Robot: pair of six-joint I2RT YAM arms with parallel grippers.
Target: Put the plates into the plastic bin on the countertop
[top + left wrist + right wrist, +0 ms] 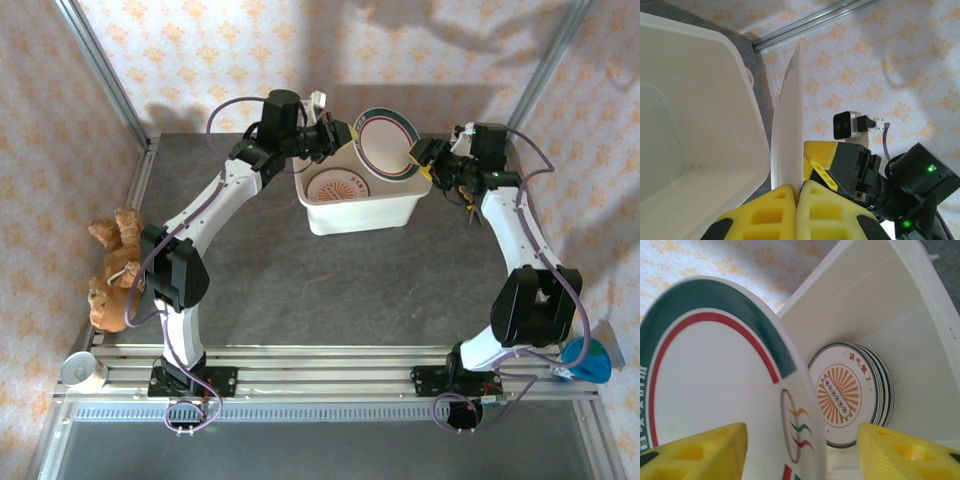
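Observation:
A white plate (388,143) with a teal rim and a red ring stands on edge above the plastic bin (400,212) on the dark countertop (300,280). My left gripper (338,136) is shut on the plate's left edge; in the left wrist view the plate (790,125) shows edge-on, pinched in that gripper (799,191). My right gripper (420,156) is at the plate's right edge, and the right wrist view shows it (802,445) open, straddling the plate (715,390) with a wide gap on one side. Several plates (850,395) are stacked in the bin (920,340), an orange-centred one on top.
A brown teddy bear (115,265) hangs at the left frame post. A white tape roll (82,370) lies at the near left and a blue object (585,360) at the near right. Patterned walls and aluminium posts close in the back.

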